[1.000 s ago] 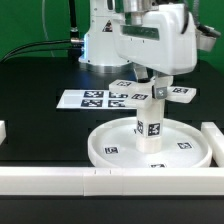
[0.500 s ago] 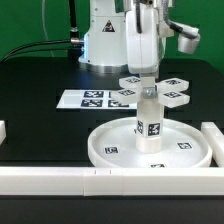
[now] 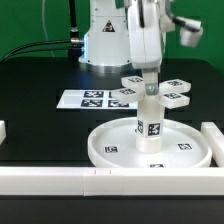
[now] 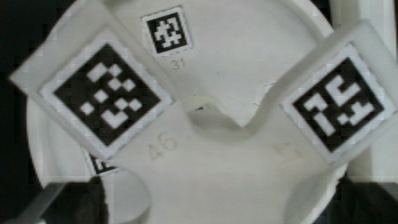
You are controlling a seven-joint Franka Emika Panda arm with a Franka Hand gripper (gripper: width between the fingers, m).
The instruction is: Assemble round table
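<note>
The large rimmed disc [image 3: 100, 150] lies on the black table. The short cylinder [image 3: 152, 125] stands upright on its central hub. The cross-shaped piece [image 3: 175, 97] sits level on top of the cylinder, with tags on its arms. My gripper [image 3: 150, 78] rises from the cross's centre and is open. In the wrist view the cross-shaped piece [image 4: 214, 110] fills the picture, with tagged arms spreading away. The dark fingers [image 4: 68, 198] stand at both its sides around the gripper [image 4: 214, 200].
The marker board [image 3: 85, 98] lies behind the disc at the exterior view's left. A long white bar [image 3: 60, 182] runs along the front edge. Another bar [image 3: 214, 135] stands at the right, and a short white block [image 3: 3, 130] at the left. The robot base [image 3: 100, 45] is behind.
The wrist has turned about its vertical axis and the cross-shaped piece has turned with it on top of the cylinder. The disc and cylinder have stayed in place.
</note>
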